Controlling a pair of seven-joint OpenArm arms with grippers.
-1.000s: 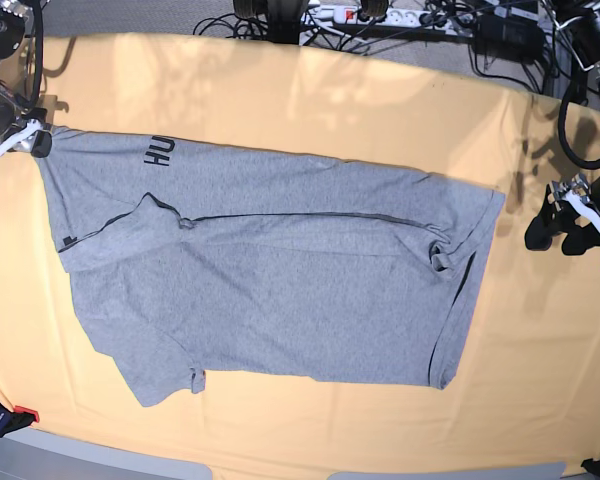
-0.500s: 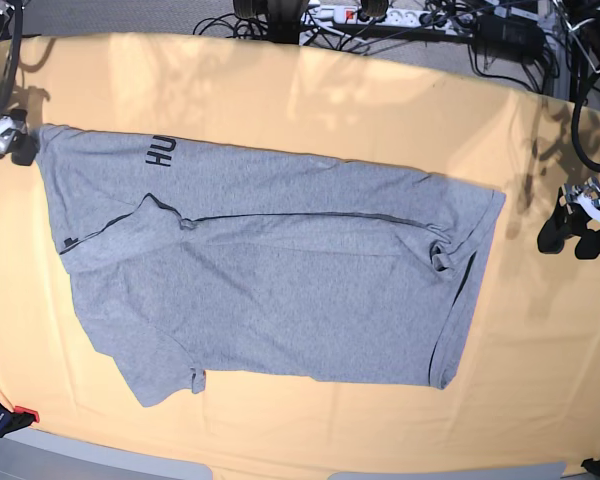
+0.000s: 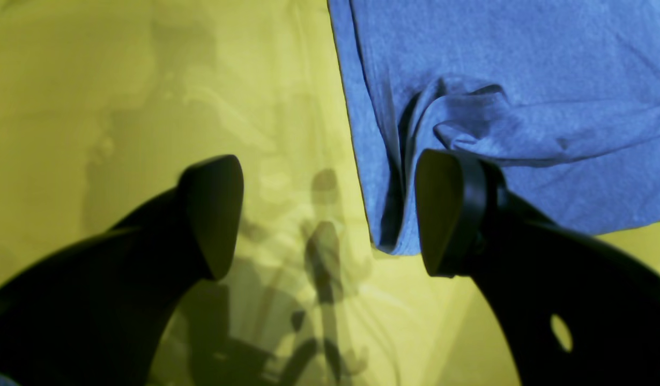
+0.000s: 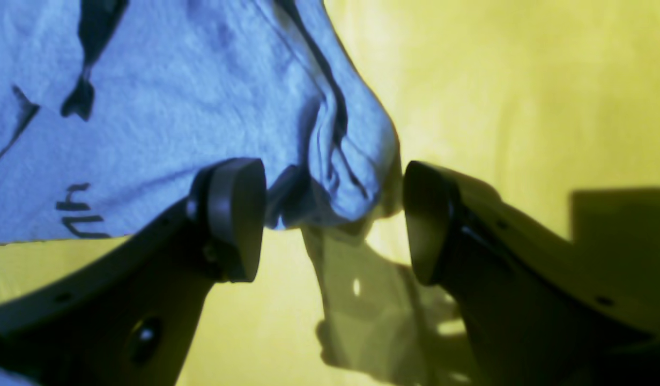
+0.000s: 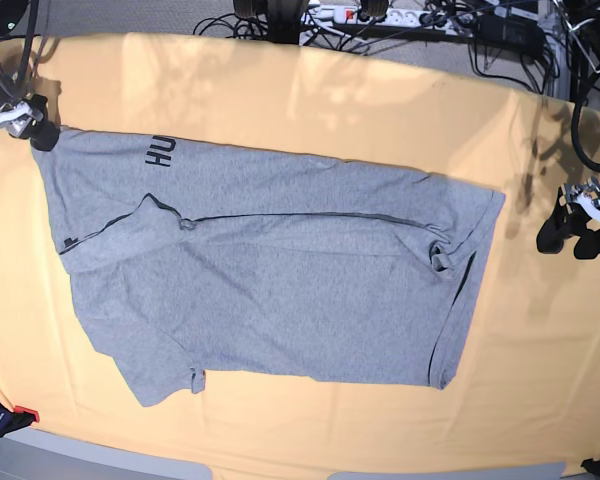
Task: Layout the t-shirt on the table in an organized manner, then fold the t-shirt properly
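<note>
The t-shirt [image 5: 270, 270] lies flat on the surface [image 5: 380, 100]. The left end effector [image 5: 572, 232] gapes empty beside its hem; the right end effector [image 5: 30, 125] gapes at its corner.

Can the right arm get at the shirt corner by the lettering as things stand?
Probably yes. The right gripper is open with the bunched corner of the t-shirt lying below its jaws on the table, and nothing else sits in the way.

Looks like a robotics lab. Tangled black cables [image 5: 450, 25] and a white power strip [image 5: 380, 14] on grey floor at 12 o'clock, beyond the pale yellow-orange cloth-covered table [image 5: 310, 90].
</note>
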